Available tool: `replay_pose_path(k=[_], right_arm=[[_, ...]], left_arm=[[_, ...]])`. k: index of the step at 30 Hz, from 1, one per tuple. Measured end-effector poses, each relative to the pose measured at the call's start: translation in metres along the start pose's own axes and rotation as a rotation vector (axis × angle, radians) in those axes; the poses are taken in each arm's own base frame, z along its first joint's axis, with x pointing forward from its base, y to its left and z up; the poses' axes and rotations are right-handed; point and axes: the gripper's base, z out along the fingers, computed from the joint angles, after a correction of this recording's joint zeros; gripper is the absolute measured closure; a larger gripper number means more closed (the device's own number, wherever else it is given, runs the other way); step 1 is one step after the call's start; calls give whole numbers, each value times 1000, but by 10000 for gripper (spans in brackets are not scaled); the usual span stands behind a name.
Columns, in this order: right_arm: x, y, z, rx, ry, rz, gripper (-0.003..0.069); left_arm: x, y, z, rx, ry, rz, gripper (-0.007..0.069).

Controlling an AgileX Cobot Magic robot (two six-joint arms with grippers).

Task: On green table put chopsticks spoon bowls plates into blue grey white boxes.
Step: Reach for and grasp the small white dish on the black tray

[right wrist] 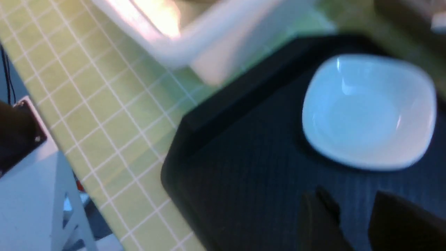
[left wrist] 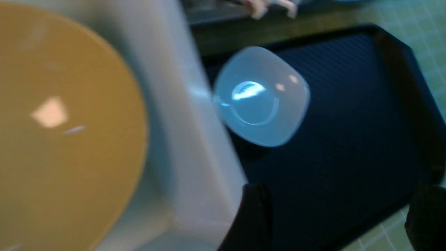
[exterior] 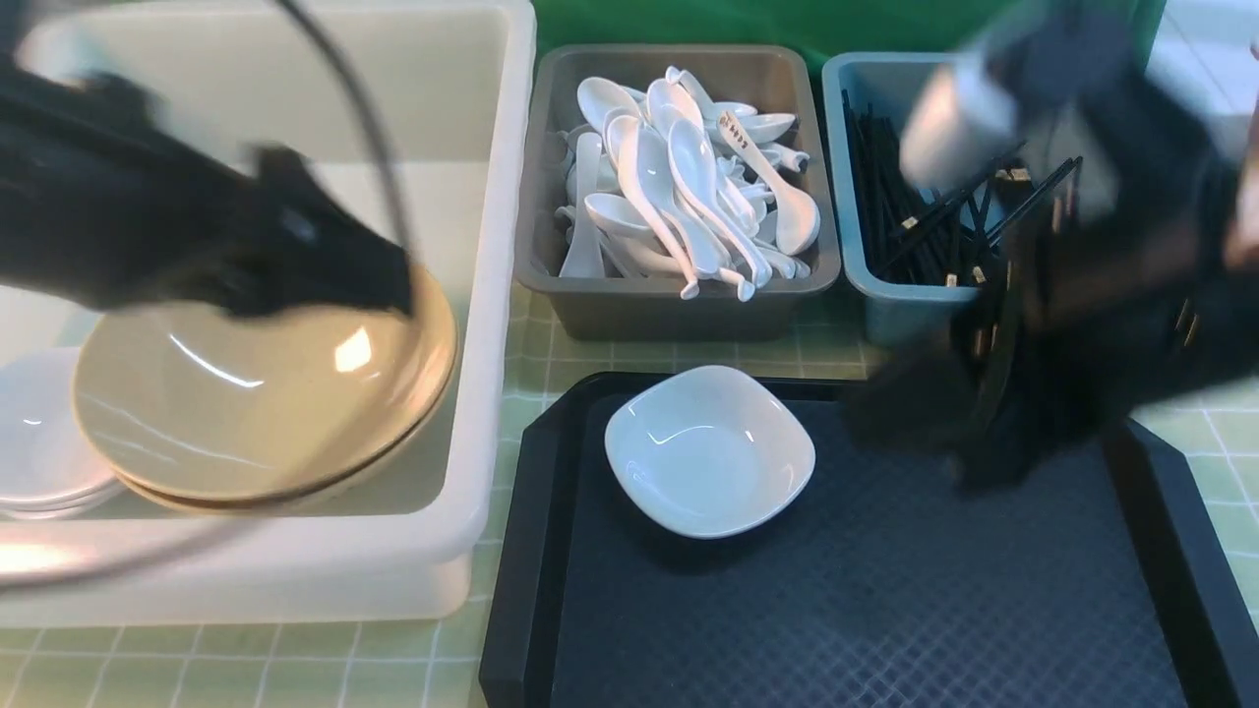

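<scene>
Glossy white rounded-square plate [exterior: 709,450] on tray [exterior: 885,610]; left hand [left wrist: 340,190] and right hand [right wrist: 352,196] gape empty

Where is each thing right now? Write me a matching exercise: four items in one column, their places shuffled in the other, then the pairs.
Items:
1. bowls
2. marked spoon
3. chopsticks
4. lone plate

Places:
A. on the tray
B. in the blue box
C. in the white box
D. in the grey box

Pairs: 1-C, 2-D, 3-B, 4-A
</scene>
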Motion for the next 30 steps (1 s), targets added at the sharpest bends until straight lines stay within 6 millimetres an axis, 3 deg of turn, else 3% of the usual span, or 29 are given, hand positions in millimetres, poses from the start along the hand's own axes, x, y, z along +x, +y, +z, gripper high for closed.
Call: replay_pose_path(k=[3,8,9,14,17,23,30], right_arm=[[19,-13,26,40,-7,210,391],[24,-39,66,114,-80,443,323],[23,-42,68,119,-82,450,321],[18,-93,100,213,-24,595,292],[22,-111,114,238,16,644,289],[31,-120,148,163,64,725,289],[29,-124,169,91,40,752,288]], left_arm=[[8,-25,18,82,37,82,165],[21,-51,39,154,45,204,223],[21,-52,39,156,44,208,230],[24,-58,41,178,56,252,272],[26,-59,40,185,71,251,289],[27,-59,41,191,84,249,326],[27,-59,41,191,84,250,340]])
